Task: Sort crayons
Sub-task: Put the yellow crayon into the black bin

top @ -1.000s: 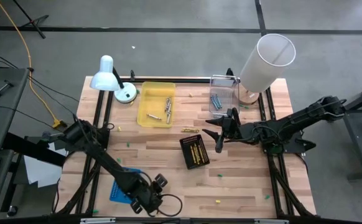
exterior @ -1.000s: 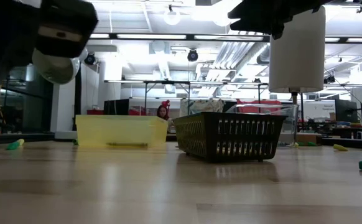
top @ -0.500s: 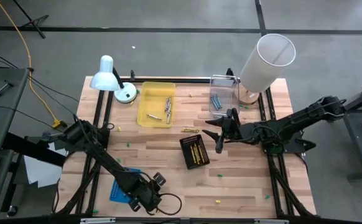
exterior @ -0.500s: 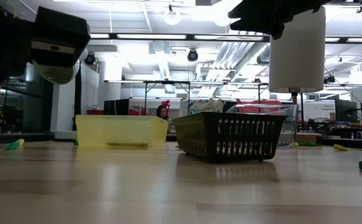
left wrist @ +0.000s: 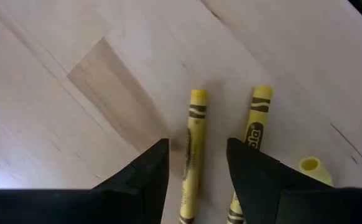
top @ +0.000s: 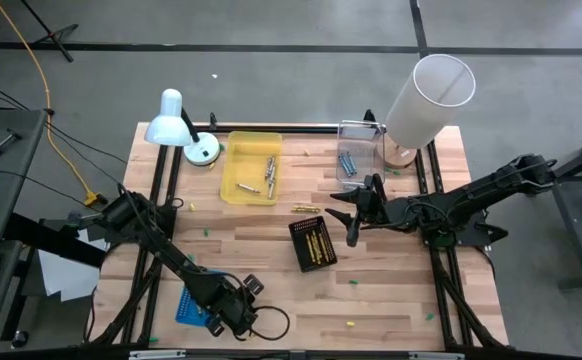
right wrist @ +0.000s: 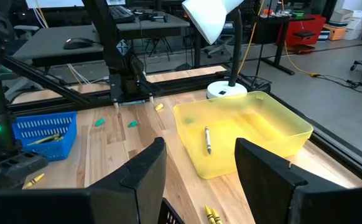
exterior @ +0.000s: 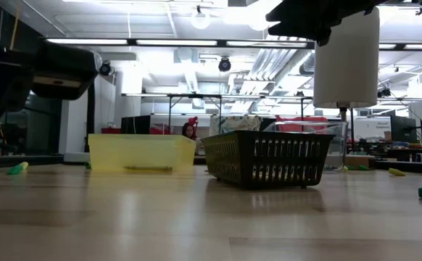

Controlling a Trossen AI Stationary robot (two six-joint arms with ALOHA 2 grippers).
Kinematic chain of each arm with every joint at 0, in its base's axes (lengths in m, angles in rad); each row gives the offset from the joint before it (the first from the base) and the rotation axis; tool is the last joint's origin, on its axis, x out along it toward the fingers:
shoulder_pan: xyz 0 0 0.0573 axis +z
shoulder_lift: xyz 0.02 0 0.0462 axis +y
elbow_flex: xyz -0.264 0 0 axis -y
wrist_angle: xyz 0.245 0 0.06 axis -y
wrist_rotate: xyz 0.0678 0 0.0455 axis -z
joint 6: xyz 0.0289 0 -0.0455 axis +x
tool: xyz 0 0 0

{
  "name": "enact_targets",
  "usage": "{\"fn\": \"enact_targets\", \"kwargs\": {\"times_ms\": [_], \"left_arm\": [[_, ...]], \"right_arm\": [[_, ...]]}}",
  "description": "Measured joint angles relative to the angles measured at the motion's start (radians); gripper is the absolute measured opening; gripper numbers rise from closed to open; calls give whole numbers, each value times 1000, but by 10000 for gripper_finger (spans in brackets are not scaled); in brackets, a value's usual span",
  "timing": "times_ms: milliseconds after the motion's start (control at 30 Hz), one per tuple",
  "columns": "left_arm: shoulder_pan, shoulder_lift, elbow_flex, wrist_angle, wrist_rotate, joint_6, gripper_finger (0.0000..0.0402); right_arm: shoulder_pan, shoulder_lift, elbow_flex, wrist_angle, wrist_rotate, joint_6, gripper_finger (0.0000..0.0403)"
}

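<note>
Crayons (left wrist: 192,155) lie on the bare wood right under my left gripper (left wrist: 196,163): one yellow stick sits between my spread fingers, not touched yet, and a second yellow crayon (left wrist: 253,134) lies just beside it, outside one finger. I judge this the reaching step before a pick; next I need to come down squarely so only the one stick is pinched. A blue basket (top: 193,305) sits close beside this gripper. My right gripper (top: 353,211) waits released and empty above the table's middle, near a black basket (top: 312,243), facing a yellow tray (right wrist: 255,134) holding a crayon.
</note>
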Motion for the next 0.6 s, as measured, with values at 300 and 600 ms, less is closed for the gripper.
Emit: {"fn": "enact_targets", "kwargs": {"times_ms": [300, 600], "left_arm": [[29, -2, -17, 25, 15, -17, 123], [78, 1, -19, 39, 23, -16, 28]], "right_arm": [[0, 0, 0, 0, 0, 2, 185], [0, 0, 0, 0, -4, 5, 185]]}}
